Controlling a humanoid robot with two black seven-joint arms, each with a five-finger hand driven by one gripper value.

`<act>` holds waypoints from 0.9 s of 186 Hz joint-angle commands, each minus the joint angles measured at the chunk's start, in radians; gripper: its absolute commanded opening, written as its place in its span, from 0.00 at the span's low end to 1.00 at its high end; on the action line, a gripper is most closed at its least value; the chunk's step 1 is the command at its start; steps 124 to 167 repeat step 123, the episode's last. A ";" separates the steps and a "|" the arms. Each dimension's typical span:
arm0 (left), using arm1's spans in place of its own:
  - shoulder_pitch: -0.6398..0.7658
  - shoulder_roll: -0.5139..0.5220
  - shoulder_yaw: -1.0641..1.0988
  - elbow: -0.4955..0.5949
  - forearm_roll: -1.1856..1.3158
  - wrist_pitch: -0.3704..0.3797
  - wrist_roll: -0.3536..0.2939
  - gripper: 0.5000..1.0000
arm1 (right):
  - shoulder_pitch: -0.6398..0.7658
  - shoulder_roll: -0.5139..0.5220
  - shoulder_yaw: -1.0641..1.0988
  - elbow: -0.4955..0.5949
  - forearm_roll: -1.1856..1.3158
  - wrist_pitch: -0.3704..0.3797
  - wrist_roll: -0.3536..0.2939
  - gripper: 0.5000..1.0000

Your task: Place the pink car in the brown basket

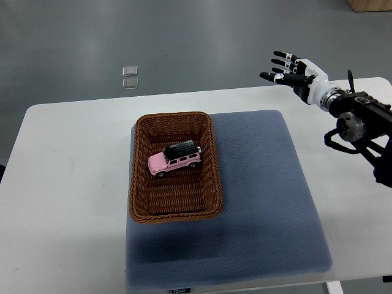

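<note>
A pink toy car [174,158] with a black roof lies inside the brown wicker basket [212,160], near its middle, nose toward the lower left. The basket stands on the left part of a grey-blue mat [263,196]. My right hand [283,68] is raised over the table's far right edge, well away from the basket, with its fingers spread and holding nothing. Its arm [358,119] comes in from the right edge. My left arm does not show.
The mat lies on a white table [67,184]. Two small clear square objects [130,77] lie on the grey floor beyond the table's far edge. A wooden corner [370,5] shows at the top right.
</note>
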 commanded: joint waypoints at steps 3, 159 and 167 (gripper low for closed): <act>0.000 0.000 0.000 0.000 0.000 0.000 0.001 1.00 | -0.023 0.001 0.008 0.000 0.084 -0.003 0.007 0.79; 0.000 0.000 -0.009 -0.001 0.000 0.000 -0.001 1.00 | -0.094 0.037 0.008 -0.015 0.143 -0.009 0.008 0.83; 0.000 0.000 -0.009 -0.001 0.000 0.000 -0.001 1.00 | -0.094 0.037 0.008 -0.015 0.143 -0.009 0.008 0.83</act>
